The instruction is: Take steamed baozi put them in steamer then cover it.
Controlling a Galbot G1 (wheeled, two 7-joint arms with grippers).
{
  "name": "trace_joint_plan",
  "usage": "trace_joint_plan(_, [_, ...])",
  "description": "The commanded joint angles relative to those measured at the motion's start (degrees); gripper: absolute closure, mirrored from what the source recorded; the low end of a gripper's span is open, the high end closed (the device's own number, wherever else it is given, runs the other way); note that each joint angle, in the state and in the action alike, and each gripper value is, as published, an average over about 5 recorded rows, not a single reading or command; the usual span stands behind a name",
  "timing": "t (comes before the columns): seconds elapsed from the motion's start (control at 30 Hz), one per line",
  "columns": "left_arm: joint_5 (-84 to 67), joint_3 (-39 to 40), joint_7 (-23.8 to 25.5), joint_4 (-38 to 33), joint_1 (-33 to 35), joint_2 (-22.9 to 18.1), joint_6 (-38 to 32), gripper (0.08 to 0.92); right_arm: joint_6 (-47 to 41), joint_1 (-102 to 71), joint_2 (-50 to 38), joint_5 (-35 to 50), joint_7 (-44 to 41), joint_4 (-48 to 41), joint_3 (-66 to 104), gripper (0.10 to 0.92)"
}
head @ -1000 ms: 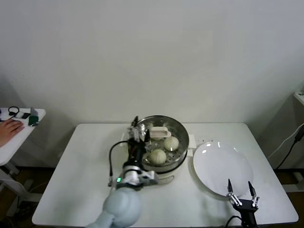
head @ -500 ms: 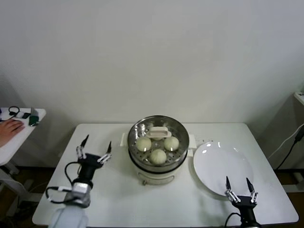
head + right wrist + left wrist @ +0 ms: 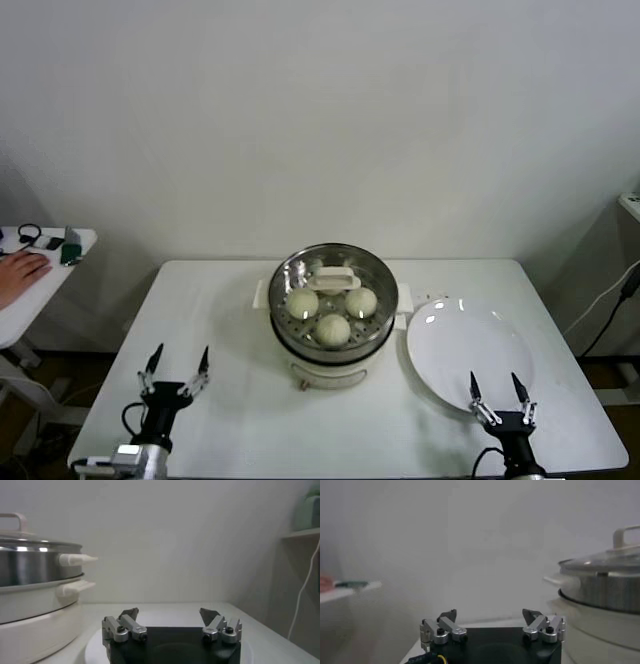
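The steamed baozi lay inside the steamer, three plainly visible through the cover, which sat seated on the rim; a fourth could not be confirmed beneath the lid's handle. The steamer stood on the counter, ahead of and to the inner side of the left hand, well apart from it. The left hand was spread fully open and held nothing, raised well above the near part of the counter. The right hand was likewise spread wide and empty, hovering over the near rim of the white plate, with the steamer ahead and to its inner side.

Assessment: the buns appeared soft and light, prone to denting under a firm pinch, so any grip should be gentle and across the widest part. The cover was judged rigid, fairly heavy and breakable, its glass smooth and slippery; the raised cream handle on top was the only sound place to take hold. The steel basket looked stiff and slick-walled. The task appeared complete, with nothing left on the plate
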Motion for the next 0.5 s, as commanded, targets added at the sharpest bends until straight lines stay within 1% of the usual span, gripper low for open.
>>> trace_joint_plan(0.03, [-4.74,-1.16,1.21,6.67,2.59,-0.93,-6.46,0.177,-0.05,0.11,-0.44,0.68,-0.51,-0.26,-0.18,0.203])
trace_joint_plan(0.5, [-4.93,-0.96,1.48,5.43,2.97,-1.11,-6.53,0.177,0.30,0.08,-0.05,0.48,-0.74,-0.28,-0.35,0.203])
